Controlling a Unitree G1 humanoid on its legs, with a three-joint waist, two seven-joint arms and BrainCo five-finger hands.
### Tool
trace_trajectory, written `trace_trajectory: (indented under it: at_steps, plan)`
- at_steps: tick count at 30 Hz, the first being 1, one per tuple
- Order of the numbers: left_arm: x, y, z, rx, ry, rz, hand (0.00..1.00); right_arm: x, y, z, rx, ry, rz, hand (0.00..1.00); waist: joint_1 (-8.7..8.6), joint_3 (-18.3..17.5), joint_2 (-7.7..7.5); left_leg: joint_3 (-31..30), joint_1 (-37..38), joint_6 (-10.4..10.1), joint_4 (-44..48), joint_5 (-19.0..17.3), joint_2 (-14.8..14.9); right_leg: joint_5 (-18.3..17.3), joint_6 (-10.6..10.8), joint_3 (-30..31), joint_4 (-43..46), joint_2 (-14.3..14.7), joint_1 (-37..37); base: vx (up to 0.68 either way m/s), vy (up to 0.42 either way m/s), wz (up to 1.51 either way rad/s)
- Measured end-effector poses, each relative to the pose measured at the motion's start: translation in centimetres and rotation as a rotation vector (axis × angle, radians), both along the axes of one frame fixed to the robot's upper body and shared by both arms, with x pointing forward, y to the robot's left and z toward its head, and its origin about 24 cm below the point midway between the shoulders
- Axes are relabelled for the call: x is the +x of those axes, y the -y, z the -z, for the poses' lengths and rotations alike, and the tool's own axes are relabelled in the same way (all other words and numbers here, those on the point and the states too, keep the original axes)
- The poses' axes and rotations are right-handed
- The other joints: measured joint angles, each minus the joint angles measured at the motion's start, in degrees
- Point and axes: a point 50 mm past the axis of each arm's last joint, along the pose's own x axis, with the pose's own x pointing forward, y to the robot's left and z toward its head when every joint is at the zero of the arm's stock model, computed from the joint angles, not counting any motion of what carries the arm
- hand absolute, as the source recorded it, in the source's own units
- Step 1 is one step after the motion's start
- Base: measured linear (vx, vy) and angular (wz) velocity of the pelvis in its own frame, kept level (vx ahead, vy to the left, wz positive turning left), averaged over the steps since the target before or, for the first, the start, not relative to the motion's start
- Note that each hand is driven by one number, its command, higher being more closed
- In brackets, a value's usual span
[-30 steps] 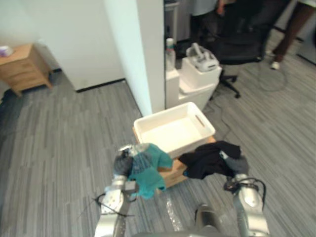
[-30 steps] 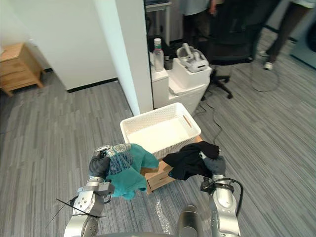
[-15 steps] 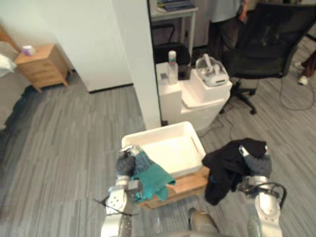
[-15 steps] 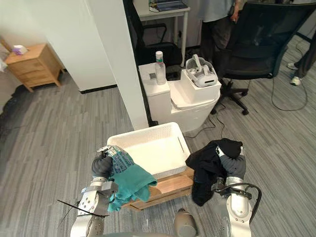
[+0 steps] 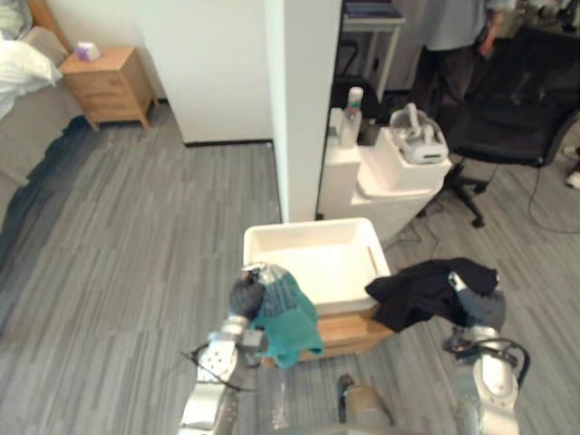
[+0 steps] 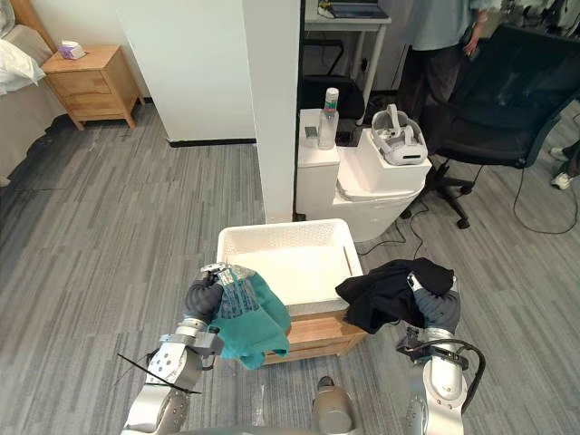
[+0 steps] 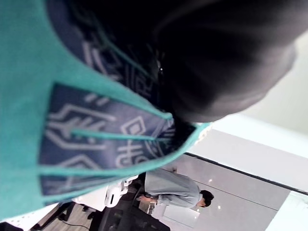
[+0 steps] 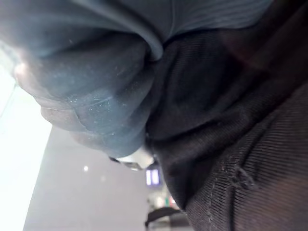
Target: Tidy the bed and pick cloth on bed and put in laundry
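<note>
Low on the robot's left, fingers (image 5: 256,270) of the left hand (image 5: 245,296) curled round a teal cloth (image 5: 292,328), white line marks on its blue panel too broken to read, folds hanging by the near left corner of the white basket (image 5: 313,226). Low on the right, right hand (image 5: 478,308) under a draped black cloth (image 5: 421,292), closed on it. Beneath the basket, a wooden nightstand (image 5: 349,331).

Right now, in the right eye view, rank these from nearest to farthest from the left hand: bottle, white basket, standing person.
Measured from the left hand, shut on the teal cloth:
1. white basket: just ahead, slightly to the hand's right.
2. bottle: beyond the basket, on the white cabinet.
3. person: farthest, standing at the back right.
</note>
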Motion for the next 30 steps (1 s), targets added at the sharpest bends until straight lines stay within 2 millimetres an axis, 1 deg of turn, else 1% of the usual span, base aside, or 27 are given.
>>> trace_trajectory:
  at_steps: [1,2,4,5,6,7,8,9,10,11,12,13,14,15,16,17,18,19,20,22,24,26,28,29,30]
  plan:
    - [-0.1,0.1,0.0,-0.005,-0.001,0.000,1.00,0.1,-0.1,0.1,-0.001,-0.003,-0.011,1.00,0.38,-0.2,0.46,0.7,0.0,-0.1,0.0,0.0,0.2,0.7,-0.2,0.4,-1.1,0.6,0.1,0.00,-0.043,-0.61]
    - [-0.1,0.2,0.0,-0.014,-0.002,-0.001,1.00,0.3,-0.4,0.2,0.000,-0.012,-0.027,1.00,1.21,-0.5,1.06,1.9,0.0,-0.3,0.1,0.2,0.8,2.0,-0.4,1.4,-2.9,1.6,0.1,0.01,-0.043,-0.48]
    - [-0.1,0.2,0.1,-0.014,-0.003,-0.002,1.00,0.3,-0.8,0.4,0.006,-0.018,-0.046,1.00,1.03,-0.4,1.04,2.3,-0.3,-0.7,1.8,0.4,1.7,2.3,-0.7,2.0,-3.7,2.6,0.5,0.01,-0.058,-0.34]
    - [-0.3,0.0,0.2,-0.009,-0.011,-0.007,1.00,0.5,-1.2,0.5,0.010,-0.017,-0.070,1.00,1.10,-0.2,0.52,2.4,-1.5,-0.6,6.5,0.5,3.1,1.6,-1.1,2.6,-3.6,3.1,0.7,0.00,-0.128,-0.31]
    - [-0.6,-0.5,0.5,-0.015,-0.023,-0.018,1.00,0.8,-1.7,0.5,0.014,-0.014,-0.099,1.00,1.17,1.0,-0.26,2.0,-3.7,0.2,16.0,0.9,5.9,1.1,-1.9,3.3,-3.4,3.7,2.0,0.01,-0.147,-0.32]
    - [-0.7,-0.6,0.6,-0.021,-0.028,-0.023,1.00,0.9,-2.0,0.5,0.017,-0.013,-0.111,1.00,1.27,1.9,-0.54,1.8,-4.4,1.9,20.2,1.7,7.3,0.9,-2.2,3.7,-3.2,4.1,3.0,-0.01,-0.179,-0.39]
    - [-1.2,-0.9,1.0,-0.021,-0.047,-0.032,1.00,1.0,-2.8,0.6,0.022,-0.017,-0.142,1.00,1.86,3.3,-1.07,1.2,-6.5,10.1,30.1,5.1,10.4,0.2,-3.2,4.6,-2.8,4.9,4.7,-0.02,-0.152,-0.43]
    - [-1.5,-1.0,1.2,-0.020,-0.061,-0.036,1.00,1.0,-3.1,0.7,0.022,-0.022,-0.161,1.00,2.41,3.6,-1.13,1.1,-7.9,15.7,35.1,8.5,11.8,-0.3,-4.0,5.1,-2.6,5.4,5.5,-0.02,-0.142,-0.77]
    - [-2.2,-1.2,1.7,-0.020,-0.089,-0.049,1.00,1.1,-3.7,0.7,0.016,-0.026,-0.196,1.00,3.08,4.1,-1.54,0.1,-9.7,19.4,40.5,15.5,13.6,-1.0,-5.0,6.1,-3.1,5.9,7.2,0.06,-0.070,-0.94]
    - [-2.6,-1.4,2.0,-0.019,-0.105,-0.055,1.00,1.3,-4.1,0.4,0.009,-0.011,-0.224,1.00,3.63,4.3,-1.04,-0.7,-10.2,16.2,42.5,14.1,13.7,-1.4,-5.9,7.4,-4.2,6.1,8.7,0.16,-0.011,-0.87]
    - [-2.6,-1.2,1.9,-0.023,-0.099,-0.046,1.00,1.4,-4.0,0.0,0.000,0.004,-0.228,1.00,3.49,4.4,-0.64,-1.4,-11.8,13.5,42.5,10.5,12.6,-1.3,-6.7,7.6,-4.3,6.1,8.6,0.19,0.013,-0.49]
    - [-2.5,-0.8,1.7,-0.031,-0.089,-0.035,1.00,1.4,-3.8,-0.3,-0.012,0.014,-0.227,1.00,3.14,4.8,-0.68,-3.0,-14.3,11.5,40.8,5.2,9.4,-0.8,-7.5,8.3,-4.1,5.9,8.4,0.17,0.015,-0.19]
    - [-2.3,-0.6,1.5,-0.040,-0.079,-0.031,1.00,1.5,-3.6,-0.3,-0.025,0.009,-0.233,1.00,3.38,5.1,-1.02,-4.4,-15.9,10.1,35.7,1.4,5.3,-0.6,-7.8,8.9,-4.2,5.5,8.5,0.10,0.023,-0.17]
    - [-2.4,-0.6,1.5,-0.041,-0.080,-0.032,1.00,1.5,-3.5,-0.3,-0.030,0.008,-0.236,1.00,3.77,5.1,-1.01,-4.2,-16.1,8.7,30.9,0.1,2.9,-0.6,-7.8,8.8,-4.4,5.4,8.8,0.11,0.049,-0.14]
    - [-2.4,-0.5,1.5,-0.040,-0.080,-0.031,1.00,1.4,-3.4,-0.3,-0.032,0.006,-0.232,1.00,3.67,5.1,-0.73,-3.3,-15.6,8.4,23.2,0.1,0.5,-0.6,-7.7,8.2,-5.1,5.4,9.8,0.12,0.071,0.11]
    - [-2.3,-0.5,1.3,-0.042,-0.073,-0.028,1.00,1.3,-3.0,-0.3,-0.038,0.002,-0.223,1.00,2.97,5.0,-0.19,-0.9,-14.6,9.7,14.0,1.5,-1.1,-1.0,-6.7,6.8,-5.2,5.7,10.7,0.10,0.078,0.31]
    - [-2.2,-0.4,1.2,-0.045,-0.066,-0.027,1.00,1.2,-2.9,-0.3,-0.041,0.003,-0.217,1.00,2.52,5.0,0.35,-0.2,-14.6,10.8,10.6,3.6,-1.4,-1.6,-6.1,6.0,-4.9,6.2,10.7,0.10,0.101,0.24]
    - [-2.2,-0.5,0.9,-0.039,-0.055,-0.026,1.00,1.2,-2.8,-0.2,-0.035,-0.003,-0.209,1.00,2.81,4.7,-0.09,-0.2,-13.6,10.8,9.3,4.7,-2.4,-2.3,-5.6,6.5,-4.2,5.8,10.9,0.12,0.108,0.21]
    - [-2.0,-0.6,0.6,-0.036,-0.039,-0.025,1.00,1.1,-2.9,-0.2,-0.035,-0.001,-0.216,1.00,2.64,4.7,-0.85,-0.5,-13.6,10.6,7.4,4.8,-3.9,-2.7,-4.8,5.7,-4.3,4.8,11.3,0.14,0.114,0.17]
    - [-1.9,-0.6,0.5,-0.035,-0.033,-0.022,1.00,1.0,-2.7,-0.2,-0.036,-0.001,-0.211,1.00,2.45,4.7,-1.25,-1.0,-13.3,10.8,5.7,5.4,-5.4,-2.8,-3.8,5.3,-4.3,3.6,11.1,0.14,0.116,0.26]
    - [-1.9,-0.5,0.5,-0.036,-0.032,-0.019,1.00,0.6,-2.2,0.0,-0.039,-0.014,-0.192,1.00,2.64,4.6,-1.18,-1.5,-12.3,11.2,3.9,6.4,-7.5,-3.5,-2.6,4.3,-4.2,2.0,11.8,0.13,0.120,0.25]
    - [-1.9,-0.6,0.5,-0.035,-0.032,-0.021,1.00,0.6,-2.2,0.0,-0.041,-0.012,-0.193,1.00,2.67,4.6,-1.13,-2.0,-11.6,11.2,3.5,6.7,-8.4,-4.0,-2.0,3.8,-4.2,1.2,12.5,0.10,0.065,0.22]
    - [-1.9,-0.5,0.5,-0.038,-0.029,-0.014,1.00,0.7,-2.2,-0.3,-0.047,-0.002,-0.194,1.00,2.85,4.6,-1.14,-2.5,-11.4,10.8,3.0,6.9,-8.8,-4.2,-1.9,3.1,-4.3,0.8,12.9,0.06,0.020,0.14]
    - [-1.9,-0.5,0.4,-0.039,-0.028,-0.008,1.00,0.7,-2.1,-0.6,-0.052,0.009,-0.194,1.00,2.85,4.6,-1.13,-2.6,-11.4,10.8,2.7,6.9,-8.9,-4.2,-1.9,2.9,-4.3,0.8,12.9,0.02,-0.007,0.10]
    - [-1.9,-0.4,0.4,-0.040,-0.028,-0.004,1.00,0.8,-2.1,-1.4,-0.070,0.037,-0.200,1.00,3.03,4.6,-1.14,-2.7,-11.4,10.7,2.4,7.0,-8.9,-4.2,-1.9,2.7,-4.4,0.8,12.9,0.01,-0.015,0.06]
